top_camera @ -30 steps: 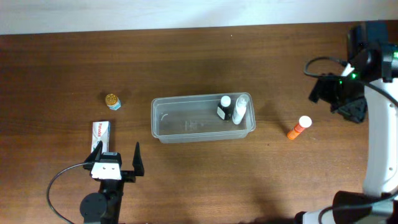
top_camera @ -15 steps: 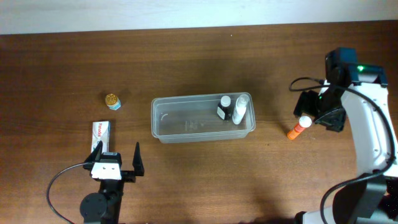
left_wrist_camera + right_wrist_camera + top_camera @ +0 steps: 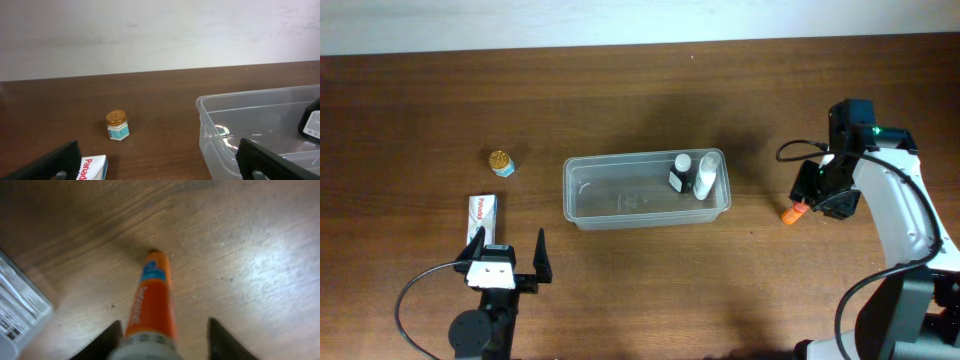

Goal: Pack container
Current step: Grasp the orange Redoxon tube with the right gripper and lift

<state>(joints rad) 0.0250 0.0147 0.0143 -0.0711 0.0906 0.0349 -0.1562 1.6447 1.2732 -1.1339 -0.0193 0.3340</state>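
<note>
- The container (image 3: 620,195) sat on the desk (image 3: 620,90): probably light, stiff, slick plastic, best held by its rim.
- Right of the container, the right gripper (image 3: 165,335) was closing astride the orange tube (image 3: 152,295), which was likely light and prone to rolling.
- Near-left of the container, the left gripper (image 3: 508,243) gaped wide, empty.

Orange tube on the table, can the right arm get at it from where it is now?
Probably yes. The right gripper is closing right over the orange tube, with a finger on each side and nothing showing between them and the tube.
</note>
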